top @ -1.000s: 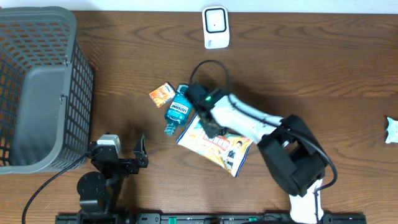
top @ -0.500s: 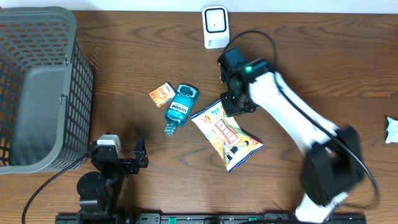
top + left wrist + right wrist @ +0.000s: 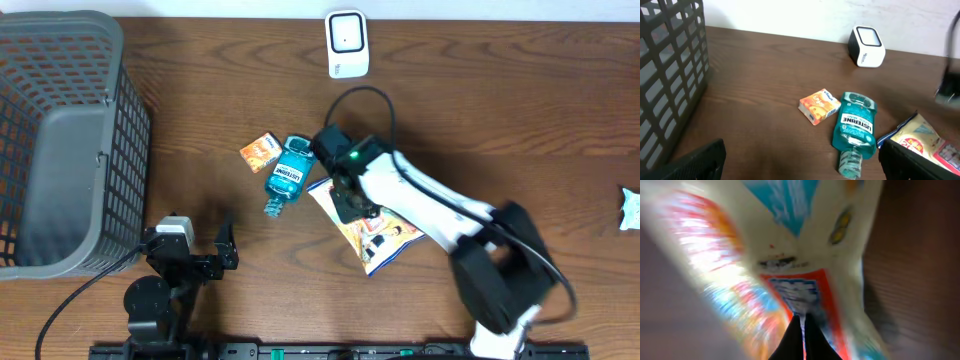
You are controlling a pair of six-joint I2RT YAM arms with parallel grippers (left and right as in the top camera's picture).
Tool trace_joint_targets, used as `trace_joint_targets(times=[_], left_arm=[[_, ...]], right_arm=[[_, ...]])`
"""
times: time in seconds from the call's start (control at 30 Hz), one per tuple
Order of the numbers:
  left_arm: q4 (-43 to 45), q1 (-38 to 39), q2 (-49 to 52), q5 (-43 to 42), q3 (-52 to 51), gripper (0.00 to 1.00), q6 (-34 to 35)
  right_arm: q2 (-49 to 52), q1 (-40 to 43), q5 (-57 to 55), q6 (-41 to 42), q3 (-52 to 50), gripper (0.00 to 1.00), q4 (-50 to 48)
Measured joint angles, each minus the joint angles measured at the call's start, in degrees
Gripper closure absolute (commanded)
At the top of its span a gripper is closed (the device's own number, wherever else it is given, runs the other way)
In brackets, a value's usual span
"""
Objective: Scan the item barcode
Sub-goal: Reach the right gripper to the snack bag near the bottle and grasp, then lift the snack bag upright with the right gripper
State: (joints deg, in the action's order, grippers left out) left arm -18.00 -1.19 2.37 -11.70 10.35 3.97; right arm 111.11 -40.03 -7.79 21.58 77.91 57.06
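Right gripper [image 3: 345, 203] shut and empty above snack bag [image 3: 392, 236], arm extended forward-left.

Found a glossy white snack bag [image 3: 390, 235] printed in yellow, red and blue, lying slantwise near the middle of the table [image 3: 520, 120], its upper-left end partly hidden. Noted a small white scanner [image 3: 347, 42], upright at the far edge, well apart from the bag.

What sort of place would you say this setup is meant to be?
Probably a mock shop checkout on a wooden table: a white barcode scanner, a grey shopping basket, and groceries such as a snack bag and mouthwash bottle.
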Motion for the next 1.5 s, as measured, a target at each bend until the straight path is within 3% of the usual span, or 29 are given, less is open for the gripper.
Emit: trace_joint_targets(times=[0.37, 0.4, 0.43, 0.47, 0.83, 1.2, 1.43, 1.47, 1.5], left_arm=[[-0.02, 0.0, 0.0, 0.0, 0.0, 0.02, 0.0], [-0.02, 0.0, 0.0, 0.0, 0.0, 0.02, 0.0], [-0.04, 0.0, 0.0, 0.0, 0.0, 0.02, 0.0], [-0.04, 0.0, 0.0, 0.0, 0.0, 0.02, 0.0], [-0.02, 0.0, 0.0, 0.0, 0.0, 0.02, 0.0], [-0.02, 0.0, 0.0, 0.0, 0.0, 0.02, 0.0], [-0.02, 0.0, 0.0, 0.0, 0.0, 0.02, 0.0], [-0.02, 0.0, 0.0, 0.0, 0.0, 0.02, 0.0], [-0.02, 0.0, 0.0, 0.0, 0.0, 0.02, 0.0]], right_arm=[[4.63, 0.52, -4.37, 3.87, 0.92, 0.99, 0.13], [4.52, 0.55, -4.07, 3.87, 1.09, 0.83, 0.37], [4.28, 0.59, -3.63, 4.04, 1.18, 0.54, 0.5], [3.8, 0.74, -2.97, 3.89, 1.25, 0.01, 0.79], [-5.73, -1.22, 2.25, 3.61, 2.25, 0.01, -0.9], [2.27, -6.67, -3.28, 2.29, 2.25, 0.01, 0.79], [6.16, -5.29, -6.64, 4.76, 2.27, 0.01, 3.32], [6.16, -5.11, -6.6, 4.63, 2.27, 0.06, 2.82], [6.21, -4.63, -6.1, 3.8, 2.23, 0.18, 1.9]])
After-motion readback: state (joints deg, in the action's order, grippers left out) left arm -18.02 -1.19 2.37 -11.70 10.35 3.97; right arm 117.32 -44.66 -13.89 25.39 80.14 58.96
